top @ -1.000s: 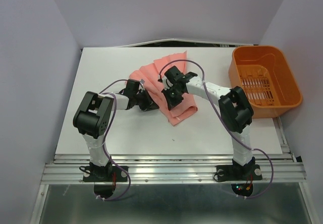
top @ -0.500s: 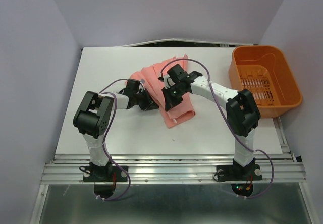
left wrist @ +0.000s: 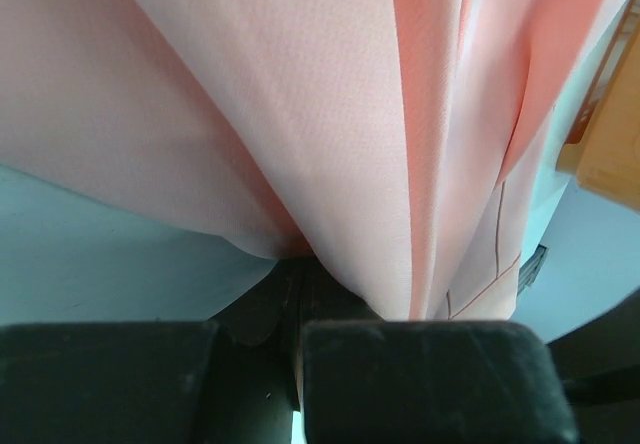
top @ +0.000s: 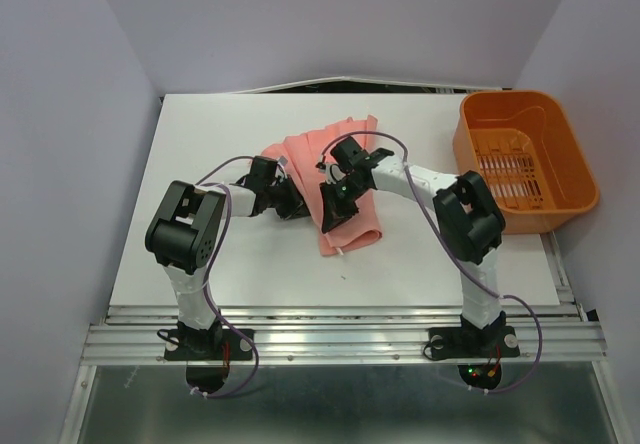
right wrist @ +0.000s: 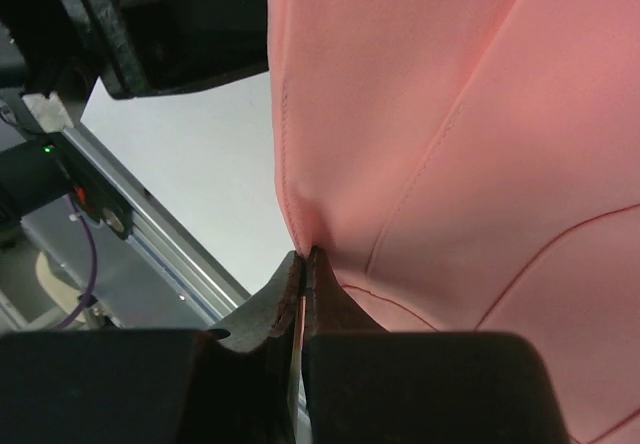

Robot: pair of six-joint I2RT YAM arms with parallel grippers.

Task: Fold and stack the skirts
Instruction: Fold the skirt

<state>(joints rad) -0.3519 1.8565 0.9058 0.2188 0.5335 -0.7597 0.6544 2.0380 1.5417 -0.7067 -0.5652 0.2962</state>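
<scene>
A salmon-pink pleated skirt point(top: 338, 164) lies bunched at the middle of the white table point(top: 200, 244), partly lifted between my two grippers. My left gripper point(top: 292, 202) is shut on the skirt's left part; in the left wrist view the fabric point(left wrist: 330, 134) runs down into the closed jaws point(left wrist: 296, 294). My right gripper point(top: 333, 204) is shut on a skirt edge; in the right wrist view the fabric point(right wrist: 450, 134) is pinched at the fingertips point(right wrist: 304, 260). The folded lower end hangs toward the table's front.
An orange plastic basket point(top: 524, 159) stands at the right edge of the table. The metal rail point(top: 340, 339) with both arm bases runs along the near edge. Purple-grey walls close in the left, right and back.
My right gripper has moved left and toward the front, carrying the skirt's edge over. The skirt's lower end has shifted left and forward. The left arm has stayed put.
</scene>
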